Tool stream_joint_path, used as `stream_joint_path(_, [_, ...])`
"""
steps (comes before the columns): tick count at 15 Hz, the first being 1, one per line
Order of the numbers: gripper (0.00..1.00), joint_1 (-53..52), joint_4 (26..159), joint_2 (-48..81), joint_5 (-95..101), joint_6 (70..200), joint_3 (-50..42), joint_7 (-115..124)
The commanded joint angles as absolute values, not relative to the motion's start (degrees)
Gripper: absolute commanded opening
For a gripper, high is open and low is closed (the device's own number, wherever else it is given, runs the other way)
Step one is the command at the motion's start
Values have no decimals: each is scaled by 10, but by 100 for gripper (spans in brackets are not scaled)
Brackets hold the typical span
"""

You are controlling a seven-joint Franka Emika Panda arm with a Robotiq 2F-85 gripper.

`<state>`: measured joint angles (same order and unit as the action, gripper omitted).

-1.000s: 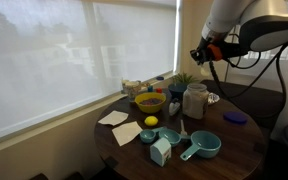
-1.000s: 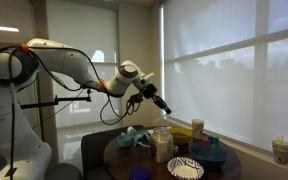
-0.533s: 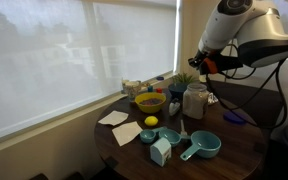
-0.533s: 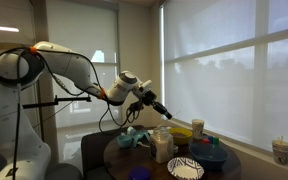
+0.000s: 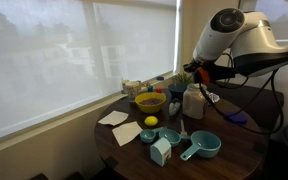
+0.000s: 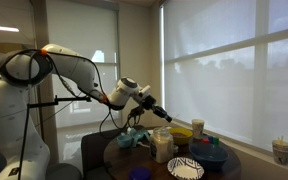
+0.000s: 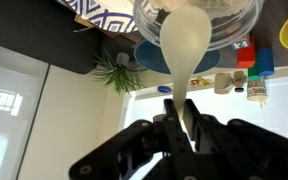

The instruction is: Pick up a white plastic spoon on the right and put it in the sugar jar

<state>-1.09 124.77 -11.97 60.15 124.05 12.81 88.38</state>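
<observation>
My gripper (image 7: 184, 110) is shut on a white plastic spoon (image 7: 185, 45), whose bowl points at the open mouth of the sugar jar (image 7: 234, 28) in the wrist view. In both exterior views the gripper (image 5: 201, 78) (image 6: 156, 112) hovers just above the tall translucent whitish jar (image 5: 194, 101) (image 6: 163, 146). The spoon itself is too small to make out in the exterior views.
On the round dark table (image 5: 239, 150) stand a yellow bowl (image 5: 149, 101), a lemon (image 5: 151, 122), teal measuring cups (image 5: 202, 147), a teal carton (image 5: 160, 151), napkins (image 5: 119, 125) and a purple lid (image 5: 234, 117). A patterned plate (image 6: 185, 168) lies near the table's edge.
The arm has come down and towards the jar with the spoon in it. The gripper now sits just over the jar's mouth.
</observation>
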Motion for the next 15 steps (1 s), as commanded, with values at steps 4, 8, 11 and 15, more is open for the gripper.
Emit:
stream_joint_path(4, [3,-33,1266,-110,678,1245,118,923])
stream_joint_path(8, [3,-43,1263,-98,701,1237,120,958])
stream_joint_path(11, [13,-48,1262,-99,683,1237,113,933])
stream_joint_path(15, [3,-53,1272,-95,704,1223,121,932])
